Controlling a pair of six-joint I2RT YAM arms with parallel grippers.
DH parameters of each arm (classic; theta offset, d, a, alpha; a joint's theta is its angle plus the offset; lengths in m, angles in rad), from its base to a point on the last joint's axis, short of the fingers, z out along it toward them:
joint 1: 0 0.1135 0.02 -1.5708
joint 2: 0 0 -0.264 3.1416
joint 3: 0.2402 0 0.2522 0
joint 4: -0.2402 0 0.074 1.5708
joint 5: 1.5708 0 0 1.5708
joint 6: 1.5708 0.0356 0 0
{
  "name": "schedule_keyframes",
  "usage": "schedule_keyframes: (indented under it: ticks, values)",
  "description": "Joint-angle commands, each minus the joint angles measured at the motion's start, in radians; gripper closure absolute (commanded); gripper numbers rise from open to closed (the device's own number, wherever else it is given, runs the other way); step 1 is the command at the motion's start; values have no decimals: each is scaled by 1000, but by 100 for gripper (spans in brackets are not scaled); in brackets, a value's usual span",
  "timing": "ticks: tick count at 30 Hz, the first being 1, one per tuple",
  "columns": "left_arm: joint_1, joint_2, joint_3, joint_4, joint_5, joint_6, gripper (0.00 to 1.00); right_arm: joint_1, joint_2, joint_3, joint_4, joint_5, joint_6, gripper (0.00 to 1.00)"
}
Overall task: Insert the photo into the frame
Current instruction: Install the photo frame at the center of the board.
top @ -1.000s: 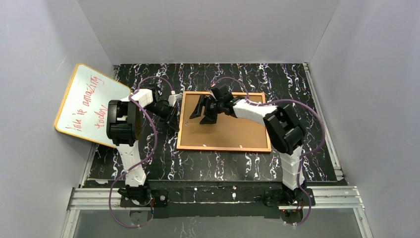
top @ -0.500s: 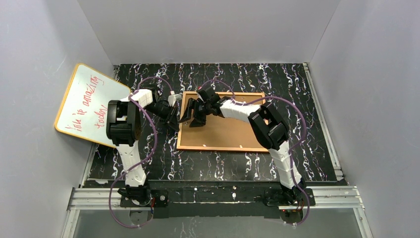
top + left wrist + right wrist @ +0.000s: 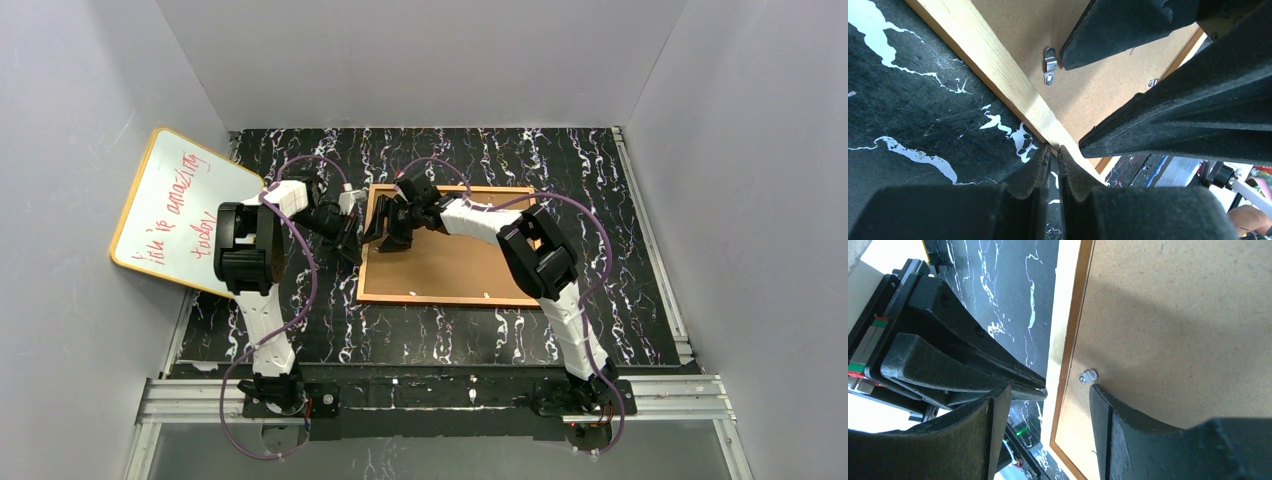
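The frame (image 3: 455, 268) lies face down on the black marbled table, its brown board back up. The photo is out of view. My left gripper (image 3: 351, 240) is shut, with nothing seen between its fingers. Its tips (image 3: 1054, 150) touch the outer side of the frame's pale left border (image 3: 998, 75). My right gripper (image 3: 390, 232) is open above that same border. In the right wrist view, one fingertip (image 3: 1095, 390) sits on the board (image 3: 1173, 315) beside a small metal clip (image 3: 1088, 375), and the other (image 3: 1000, 392) hangs outside the border (image 3: 1068, 340).
A yellow-edged whiteboard (image 3: 180, 210) with red writing leans against the left wall. Grey walls close in the table on three sides. A metal rail (image 3: 430, 395) runs along the near edge by the arm bases. Another clip (image 3: 1049, 65) shows on the board.
My right gripper has slid left across the board, from its left part to the frame's left border, and its jaws have narrowed slightly. The left arm has stayed put.
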Motion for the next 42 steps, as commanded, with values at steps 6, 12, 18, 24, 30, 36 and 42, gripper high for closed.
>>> schedule_keyframes:
  ticks: [6, 12, 18, 24, 30, 36, 42]
  values:
    - [-16, -17, -30, 47, -61, 30, 93, 0, 48, 61, -14, 61, -41, 34]
    - [-20, -19, -30, 49, -60, 33, 93, -1, 67, 83, -20, 68, -51, 35]
    - [-22, -18, -30, 51, -65, 35, 93, 0, 84, 98, -16, 34, -48, 37]
    - [-23, -15, -27, 51, -62, 35, 94, 0, 88, 100, 5, 0, -37, 39]
    - [-23, -15, -25, 51, -64, 35, 94, 2, 107, 111, 8, -34, -30, 40]
    - [-23, -13, -20, 51, -57, 34, 94, 8, 123, 122, 7, -64, -26, 41]
    - [-23, -18, -21, 52, -61, 35, 94, 9, 121, 127, 8, -67, -29, 41]
